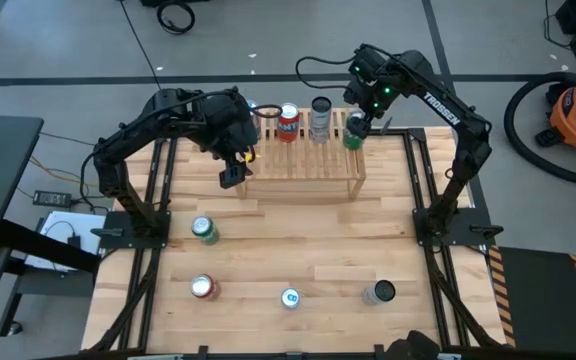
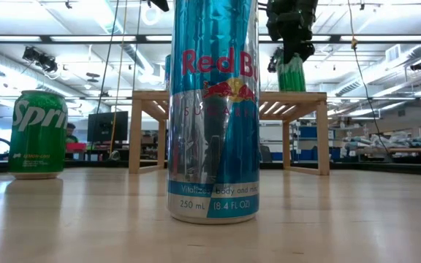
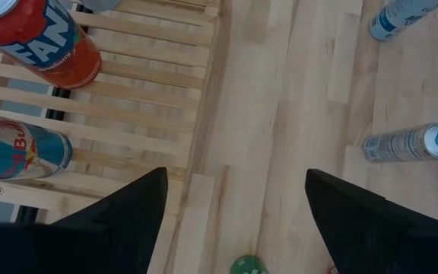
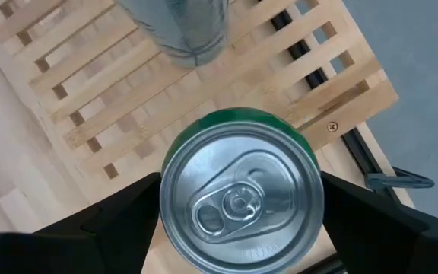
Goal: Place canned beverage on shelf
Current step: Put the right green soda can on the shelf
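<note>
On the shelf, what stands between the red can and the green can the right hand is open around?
In the high view, a silver can stands between the red can and the green can, which the right hand is open around.

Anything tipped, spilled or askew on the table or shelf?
Nothing stands out. The cans on the shelf and the four on the table all stand upright, no spill visible. The right claw is open around a green can upright on the shelf's right end; the left claw is open, empty, by the left end.

shelf (image 4: 90, 84): pale bare slatted wood, matt | counter (image 1: 308, 250): smooth light wood planks | green can (image 4: 240, 199): shiny metal lid | right hand (image 4: 238, 221): matt black fingers
</note>
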Available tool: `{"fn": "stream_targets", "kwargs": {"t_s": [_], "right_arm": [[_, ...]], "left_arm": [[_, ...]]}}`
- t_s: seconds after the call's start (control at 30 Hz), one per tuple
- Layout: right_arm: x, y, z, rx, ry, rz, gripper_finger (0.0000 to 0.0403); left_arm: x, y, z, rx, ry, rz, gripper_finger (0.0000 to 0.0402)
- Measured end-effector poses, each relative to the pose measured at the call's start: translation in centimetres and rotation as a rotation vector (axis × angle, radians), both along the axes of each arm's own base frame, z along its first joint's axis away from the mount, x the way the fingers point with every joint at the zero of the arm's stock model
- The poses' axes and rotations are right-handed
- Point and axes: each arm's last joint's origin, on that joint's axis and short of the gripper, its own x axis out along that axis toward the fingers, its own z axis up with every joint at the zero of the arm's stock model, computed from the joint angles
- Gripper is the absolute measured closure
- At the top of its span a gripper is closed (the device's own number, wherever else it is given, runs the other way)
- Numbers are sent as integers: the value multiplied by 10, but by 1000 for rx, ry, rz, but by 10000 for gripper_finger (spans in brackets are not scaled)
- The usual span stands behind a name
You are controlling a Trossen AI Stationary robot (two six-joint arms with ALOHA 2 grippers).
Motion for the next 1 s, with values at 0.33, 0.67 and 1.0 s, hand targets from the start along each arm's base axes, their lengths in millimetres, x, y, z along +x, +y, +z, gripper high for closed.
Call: {"fn": "stream_targets", "kwargs": {"t_s": [0.33,0.67,1.0], "right_arm": [[0,0,0,-5,-4,0,55],[6,-6,3,-67,-66,-4,55],[9,-10,5,-109,-106,1,55]], "left_arm": [[0,0,0,1,0,0,88],[0,0,0,1,0,-1,88],[0,0,0,5,1,-8,88]]}}
